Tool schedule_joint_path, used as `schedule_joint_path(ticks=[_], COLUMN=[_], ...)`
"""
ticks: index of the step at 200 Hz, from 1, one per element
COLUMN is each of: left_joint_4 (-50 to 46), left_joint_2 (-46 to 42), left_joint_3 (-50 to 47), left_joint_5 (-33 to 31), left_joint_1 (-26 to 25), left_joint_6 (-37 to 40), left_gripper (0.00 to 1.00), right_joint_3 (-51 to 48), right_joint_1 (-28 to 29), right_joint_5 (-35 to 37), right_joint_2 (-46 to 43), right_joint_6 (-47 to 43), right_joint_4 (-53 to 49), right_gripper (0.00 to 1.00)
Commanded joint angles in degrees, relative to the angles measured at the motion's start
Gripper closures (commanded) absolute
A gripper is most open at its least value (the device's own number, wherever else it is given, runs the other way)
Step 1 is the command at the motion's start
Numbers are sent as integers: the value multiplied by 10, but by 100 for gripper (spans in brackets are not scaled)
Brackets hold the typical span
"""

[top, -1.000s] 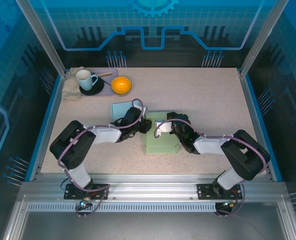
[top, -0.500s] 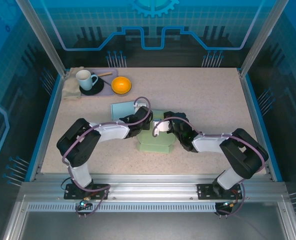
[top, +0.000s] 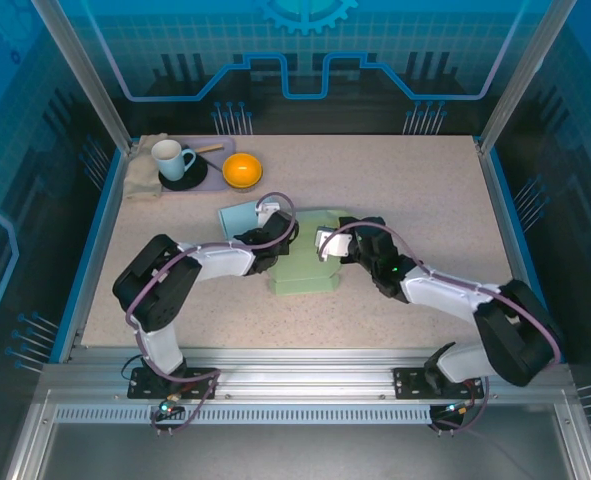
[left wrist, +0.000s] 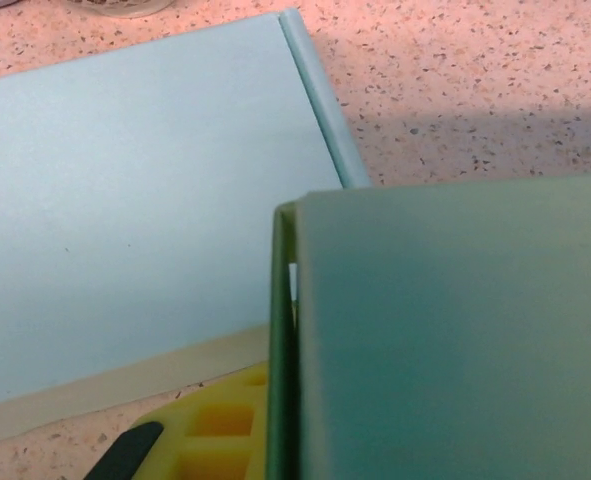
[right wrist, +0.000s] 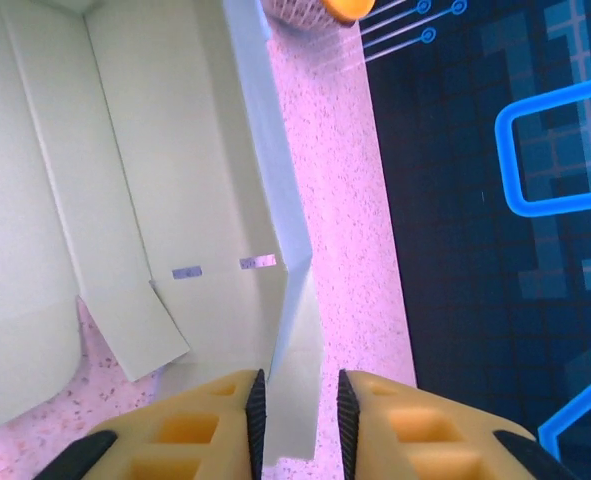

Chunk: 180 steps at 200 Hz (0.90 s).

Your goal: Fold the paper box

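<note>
Where the two arms meet at mid-desk stands the task's thing: paper box, one, pale green, part-folded, with walls raised.

Arms, two: left arm and right arm, both reaching in to the box from the near edge.

Left gripper, one: clenched on the box's left wall. The left wrist view shows one yellow finger just beside the wall's edge, with the green panel covering the other.

Right gripper, one: released, its two pads slightly parted around a thin upright flap at the box's right side, with a sliver of desk showing between flap and pad.

Blue sheet, one: flat on the desk, touching the box's far-left corner.

Tray, one, purple, at the far-left corner. On it are one light-blue mug, upright, and one black saucer under the mug.

Bowl, one, orange, at the tray's right end.

Cloth, one, beige, crumpled at the tray's left end.

Desk: speckled beige top with a blue rim and a metal rail along the near edge.

Room: blue see-through walls printed with circuit lines — held by slanted metal posts.
</note>
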Motion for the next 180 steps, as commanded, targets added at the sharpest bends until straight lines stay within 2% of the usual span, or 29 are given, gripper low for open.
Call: schedule_joint_path(ticks=[1,22,36,71,96,131,180], left_joint_4=[16,72,121,192,205,205,194], left_joint_2=[1,-10,-22,-31,-25,-17,-14], left_joint_3=[-38,-67,-94,-135,-140,-137,-131], left_joint_5=[17,48,66,125,144,159,157], left_joint_1=[-2,-5,-10,-16,-16,-15,-16], left_joint_6=[48,87,112,157,171,181,185], left_gripper=[93,94,93,93,93,90,88], right_joint_3=[35,69,111,215,223,212,203], right_joint_1=[-14,-37,-57,-61,-56,-44,-49], right_joint_5=[-88,-127,-144,-132,-144,-153,-167], right_joint_2=[-52,-73,-66,0,46,104,139], right_joint_6=[83,169,279,464,554,601,609], right_joint_4=[-124,-171,-208,-312,-322,-306,-313], right_gripper=[70,67,65,68,69,69,69])
